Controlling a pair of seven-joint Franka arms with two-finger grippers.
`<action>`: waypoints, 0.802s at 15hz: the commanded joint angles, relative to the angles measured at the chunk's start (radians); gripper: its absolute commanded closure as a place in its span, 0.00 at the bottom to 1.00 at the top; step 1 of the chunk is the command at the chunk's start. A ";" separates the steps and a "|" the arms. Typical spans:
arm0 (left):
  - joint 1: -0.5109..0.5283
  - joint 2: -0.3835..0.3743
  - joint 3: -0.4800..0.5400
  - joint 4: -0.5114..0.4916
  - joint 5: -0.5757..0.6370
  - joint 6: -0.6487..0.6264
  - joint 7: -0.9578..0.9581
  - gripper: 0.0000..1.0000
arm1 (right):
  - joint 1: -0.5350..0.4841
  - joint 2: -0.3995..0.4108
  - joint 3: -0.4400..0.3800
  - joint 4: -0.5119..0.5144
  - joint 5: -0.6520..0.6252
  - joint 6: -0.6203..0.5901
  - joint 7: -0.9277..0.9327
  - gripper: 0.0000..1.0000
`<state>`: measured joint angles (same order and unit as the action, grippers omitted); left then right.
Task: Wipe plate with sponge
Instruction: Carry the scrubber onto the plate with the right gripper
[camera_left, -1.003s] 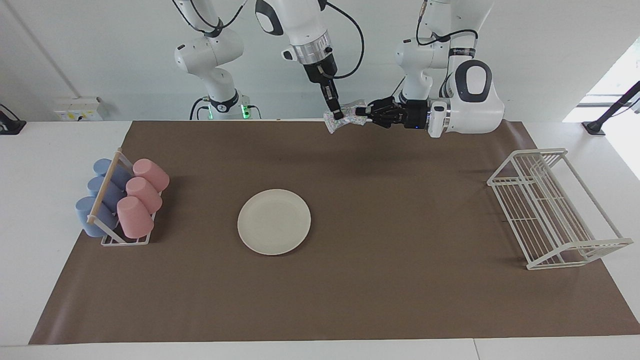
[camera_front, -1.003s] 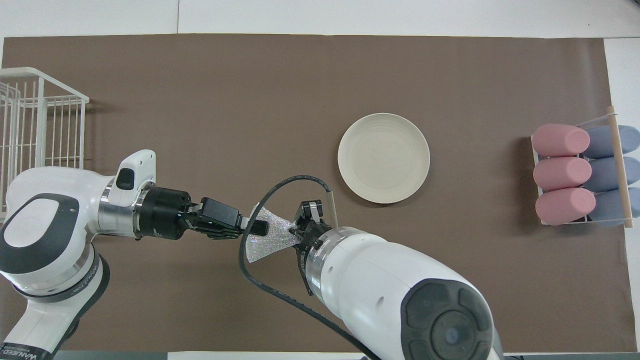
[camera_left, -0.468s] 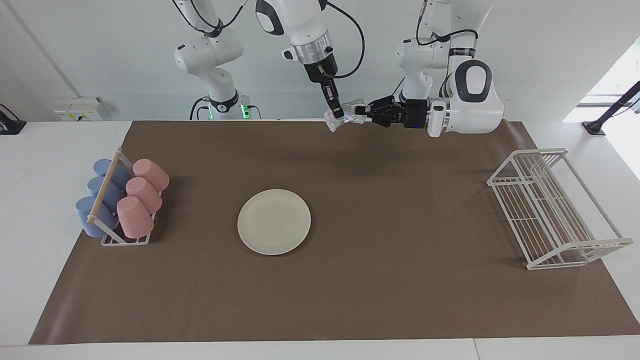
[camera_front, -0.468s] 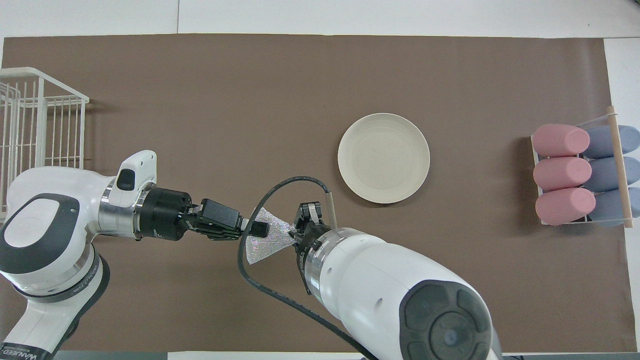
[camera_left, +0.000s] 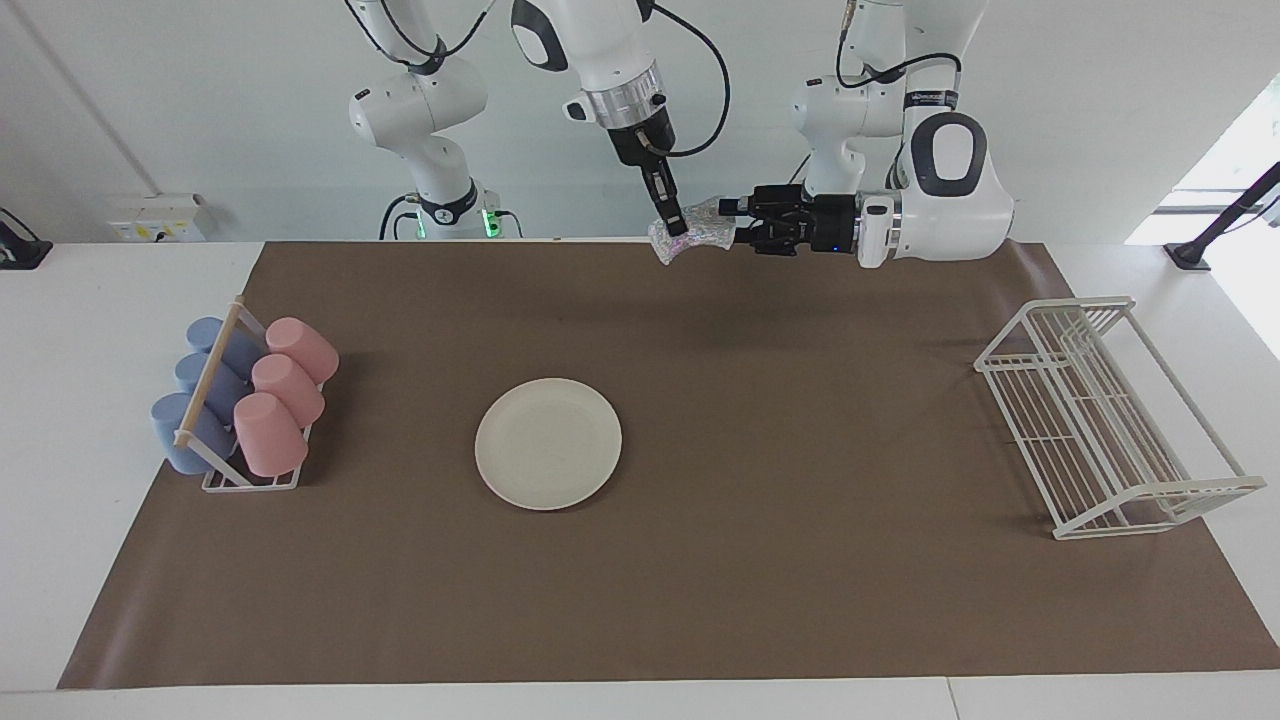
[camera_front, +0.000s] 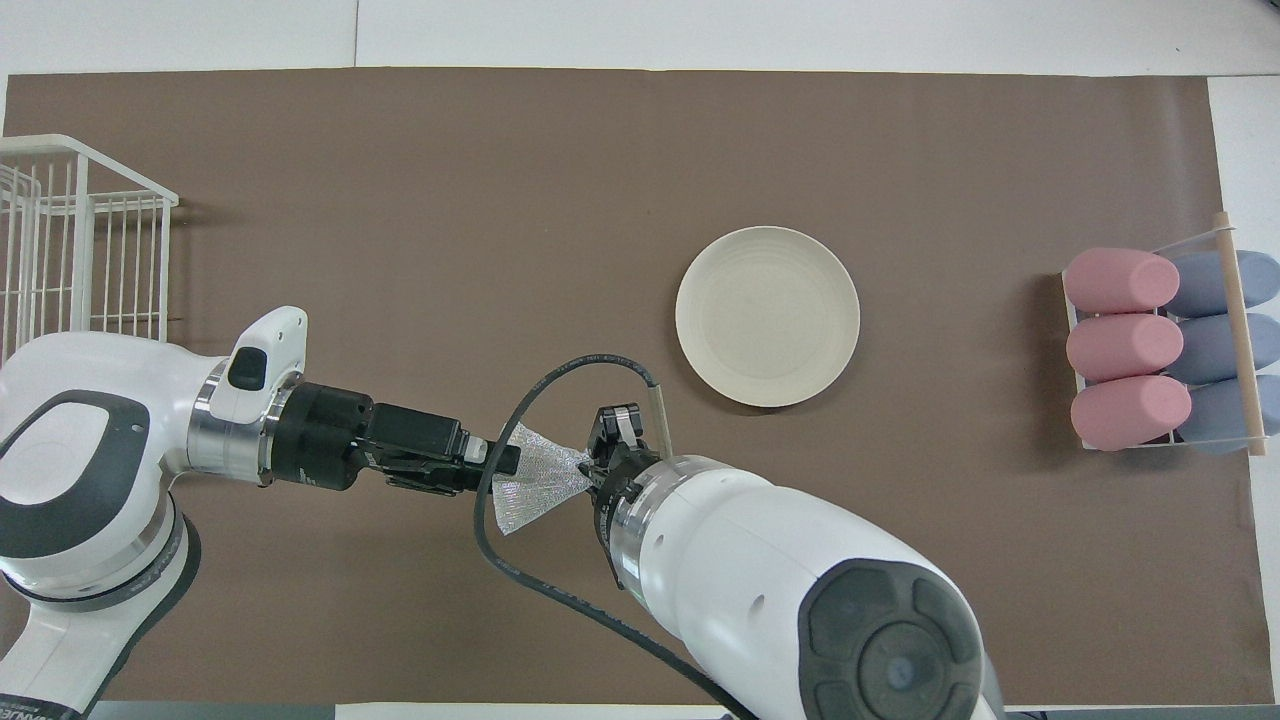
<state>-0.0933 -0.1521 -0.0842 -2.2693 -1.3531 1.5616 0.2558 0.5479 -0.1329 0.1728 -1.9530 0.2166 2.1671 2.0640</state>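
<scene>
The sponge (camera_left: 692, 232), a crumpled, cloth-like silvery pad with fine coloured speckles, hangs in the air between both tools, over the brown paper mat (camera_left: 800, 420) on the counter (camera_left: 90, 300). The right tool (camera_left: 676, 224) points down and pinches one end of it between its slim dark fingers. The left tool (camera_left: 732, 214) lies level and meets the sponge's other end; its fingers are opening and no longer clamped on the fabric. The round, shallow, cream plate (camera_left: 548, 443) with a low raised rim lies flat on the mat, well apart from both tools. Smooth pink and blue cups (camera_left: 245, 395) lie in a rack at the right arm's end; a white wire rack (camera_left: 1100, 420) stands at the left arm's end.
</scene>
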 joint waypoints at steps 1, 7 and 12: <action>0.035 -0.024 0.004 0.020 0.113 0.006 -0.039 0.00 | -0.067 0.024 0.001 -0.043 0.021 0.026 -0.198 1.00; 0.061 -0.021 0.004 0.042 0.400 0.118 -0.059 0.00 | -0.208 0.214 -0.001 -0.055 0.017 0.167 -0.560 1.00; 0.067 -0.018 0.004 0.051 0.678 0.155 -0.056 0.00 | -0.290 0.289 0.001 -0.217 0.017 0.393 -0.742 1.00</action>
<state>-0.0331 -0.1596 -0.0737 -2.2249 -0.7740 1.7014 0.2167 0.2777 0.1571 0.1598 -2.0965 0.2166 2.4930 1.3845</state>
